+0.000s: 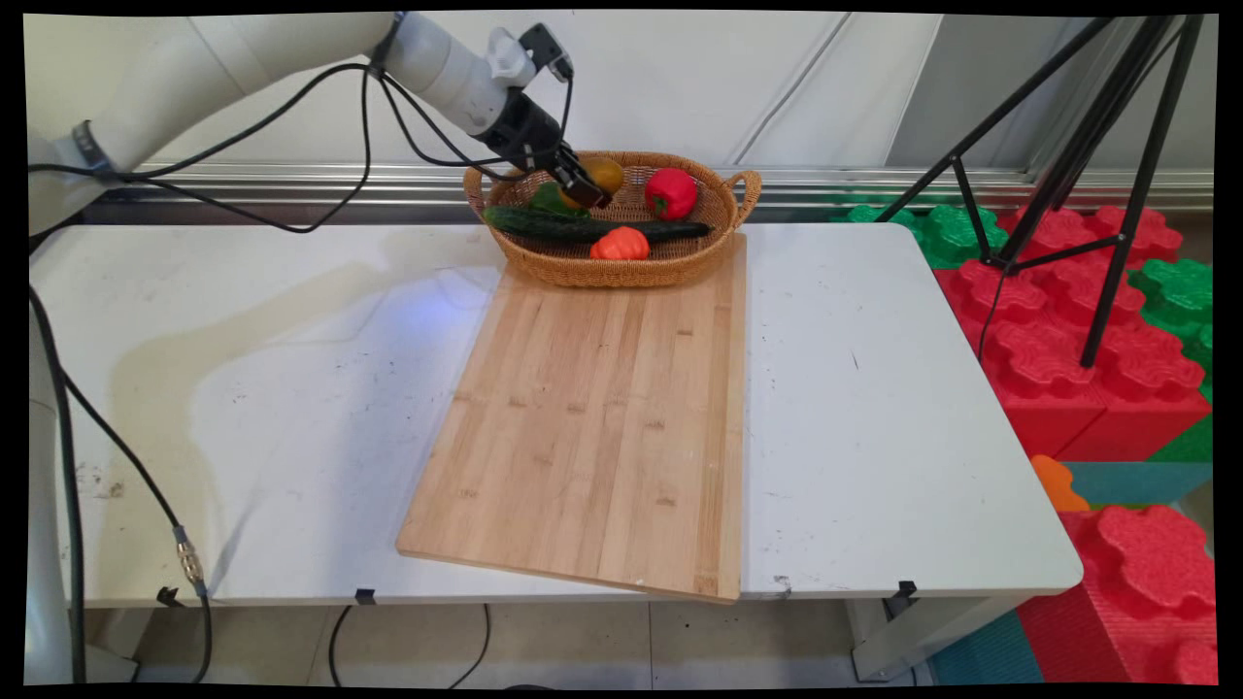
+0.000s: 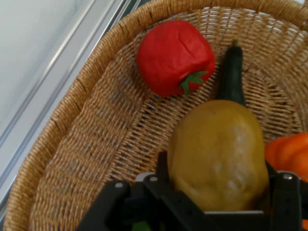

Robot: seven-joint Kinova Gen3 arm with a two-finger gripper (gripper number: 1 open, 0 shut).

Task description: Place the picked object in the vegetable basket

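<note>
Gripper (image 2: 216, 211) clamped on a yellow-brown fruit (image 2: 219, 156) inside the wicker basket (image 1: 621, 272).

The fruit is dull mustard yellow, pear-like, smooth with paler scuffed patches, and sits between the two black fingers, which press its sides; in the main view it (image 1: 604, 175) shows just past the gripper (image 1: 583, 189) over the basket's back part. Beyond the jaws in the hand view lies a red pepper (image 2: 175, 55) with a green stem against the woven wall, beside it a dark green cucumber (image 2: 232, 72), and at the right edge an orange pepper (image 2: 288, 154) apart from the fruit. A green vegetable (image 1: 549, 199) lies under the gripper. The basket stands at the far end of a wooden cutting board (image 1: 592, 417) on the white table (image 1: 874, 408); black cables (image 1: 291, 126) hang from the arm.
</note>
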